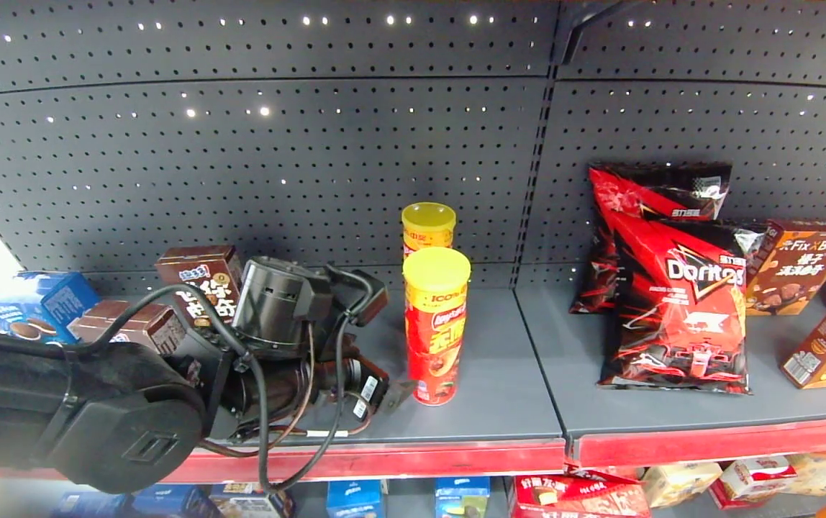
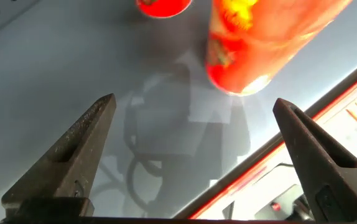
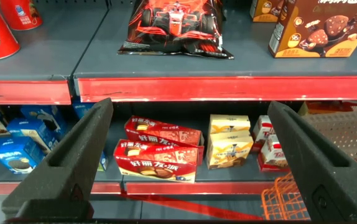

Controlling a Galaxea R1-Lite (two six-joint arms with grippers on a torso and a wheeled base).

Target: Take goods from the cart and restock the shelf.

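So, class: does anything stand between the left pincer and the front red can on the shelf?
Nothing visible does. The left pincer is open and faces the front red can, with only bare shelf between them. A second can stands behind it, out of the way.

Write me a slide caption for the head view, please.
Open left gripper beside a yellow-lidded red chip can on the shelf.

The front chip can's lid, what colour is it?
The lid is yellow, atop a red can; clearest in the head view.
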